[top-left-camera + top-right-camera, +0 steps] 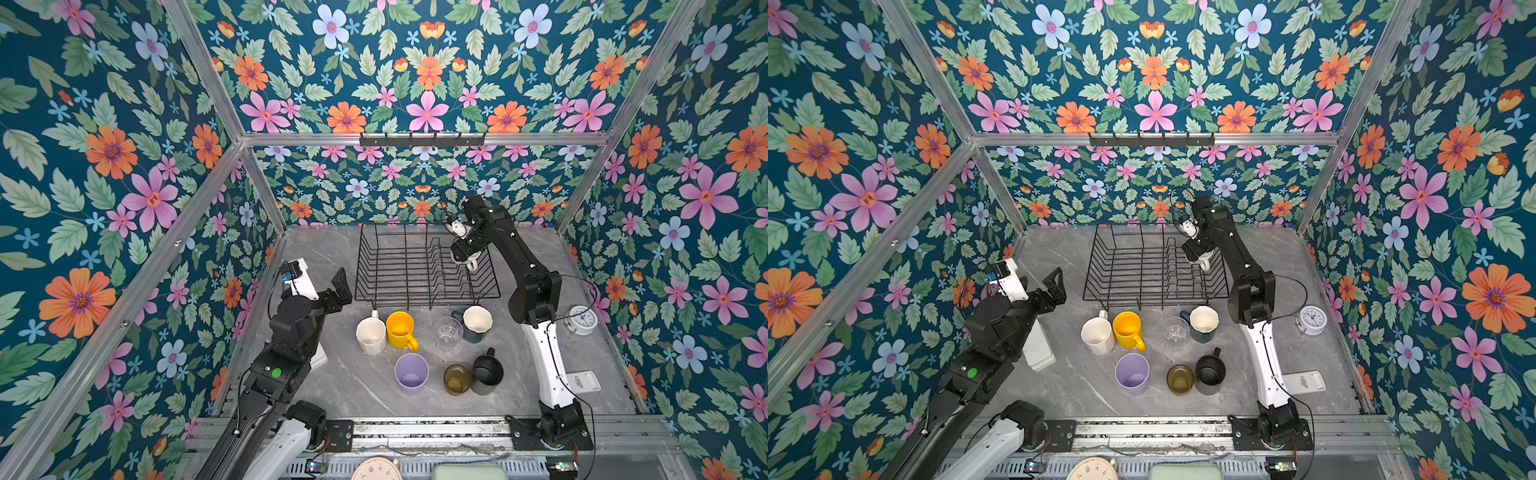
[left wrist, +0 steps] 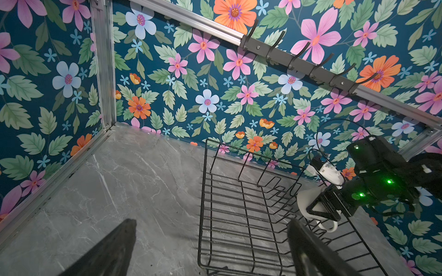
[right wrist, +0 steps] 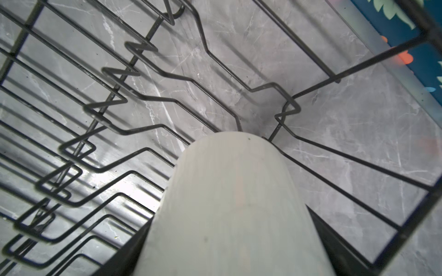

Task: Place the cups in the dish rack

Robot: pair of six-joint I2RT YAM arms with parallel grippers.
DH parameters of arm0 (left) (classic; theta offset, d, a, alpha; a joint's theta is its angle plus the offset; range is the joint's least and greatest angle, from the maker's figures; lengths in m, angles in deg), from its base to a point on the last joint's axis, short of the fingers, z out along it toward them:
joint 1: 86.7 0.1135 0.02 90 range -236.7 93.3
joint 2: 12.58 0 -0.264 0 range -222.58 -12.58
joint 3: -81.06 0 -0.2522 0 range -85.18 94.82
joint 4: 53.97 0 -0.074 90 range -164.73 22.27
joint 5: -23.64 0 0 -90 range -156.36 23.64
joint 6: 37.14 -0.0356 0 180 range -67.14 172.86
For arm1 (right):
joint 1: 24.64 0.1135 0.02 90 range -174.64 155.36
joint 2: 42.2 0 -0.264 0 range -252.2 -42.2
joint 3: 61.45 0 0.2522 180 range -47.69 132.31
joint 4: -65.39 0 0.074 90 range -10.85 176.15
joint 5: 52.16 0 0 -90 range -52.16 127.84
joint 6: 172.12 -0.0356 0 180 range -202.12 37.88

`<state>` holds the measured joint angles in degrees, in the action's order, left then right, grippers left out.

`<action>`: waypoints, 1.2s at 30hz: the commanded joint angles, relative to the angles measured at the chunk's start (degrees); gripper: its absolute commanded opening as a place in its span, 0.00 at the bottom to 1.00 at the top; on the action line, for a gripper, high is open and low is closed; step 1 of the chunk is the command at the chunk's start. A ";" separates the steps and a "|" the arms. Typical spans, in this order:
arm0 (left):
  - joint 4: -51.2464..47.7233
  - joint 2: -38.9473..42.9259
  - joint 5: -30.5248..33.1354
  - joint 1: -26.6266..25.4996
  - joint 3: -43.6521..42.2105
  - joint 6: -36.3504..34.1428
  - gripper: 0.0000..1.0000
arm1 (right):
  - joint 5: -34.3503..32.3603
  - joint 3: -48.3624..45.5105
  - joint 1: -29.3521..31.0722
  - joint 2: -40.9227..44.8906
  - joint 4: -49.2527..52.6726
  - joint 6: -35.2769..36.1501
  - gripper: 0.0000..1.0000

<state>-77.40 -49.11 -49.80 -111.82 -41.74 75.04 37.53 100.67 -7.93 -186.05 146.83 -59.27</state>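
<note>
The black wire dish rack [image 1: 360, 266] [image 1: 1091, 270] stands at the back middle of the table. My right gripper [image 1: 463, 259] [image 1: 1196, 257] hangs over its right part, shut on a white mug [image 1: 471, 264] [image 2: 307, 203]. In the right wrist view that mug [image 3: 229, 203] sits between the jaws, above the rack wires [image 3: 114, 71]. My left gripper [image 1: 338, 286] [image 2: 211, 222] is open and empty, left of the rack. Several cups stand in front: white mug [image 1: 371, 334], yellow mug [image 1: 401, 330], clear glass [image 1: 449, 332], dark green mug [image 1: 476, 324], lilac tumbler [image 1: 411, 374], amber glass [image 1: 457, 379], black mug [image 1: 487, 372].
A small white alarm clock [image 1: 582, 320] stands at the table's right edge, beside the right arm. A black hook rail [image 1: 422, 140] hangs on the back wall. A flat white object [image 1: 586, 381] lies at front right, and a white box [image 1: 1038, 349] sits under the left arm.
</note>
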 commanded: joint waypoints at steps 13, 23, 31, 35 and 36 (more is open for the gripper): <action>-0.08 -0.13 0.21 0.02 -0.11 0.35 1.00 | 1.93 -0.35 0.13 -1.12 -0.37 -1.49 0.79; 0.18 -0.37 -0.16 0.08 -0.01 0.49 1.00 | 2.60 -1.02 0.56 -0.82 -0.33 -1.91 0.89; 0.37 -0.38 -0.14 0.07 -0.07 0.53 1.00 | 3.02 -1.12 0.64 -0.65 -0.60 -2.20 0.90; 0.36 -0.29 -0.20 0.08 -0.11 0.53 1.00 | 2.64 -1.18 0.71 -0.30 -0.71 -2.46 0.90; 0.29 -0.29 -0.20 0.03 -0.12 0.58 1.00 | 2.54 -1.22 0.69 -0.20 -0.82 -2.46 0.90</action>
<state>-78.04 -49.46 -49.85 -111.85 -41.76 75.45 39.19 99.51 -7.40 -186.75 144.76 -60.80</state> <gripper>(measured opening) 0.996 0.901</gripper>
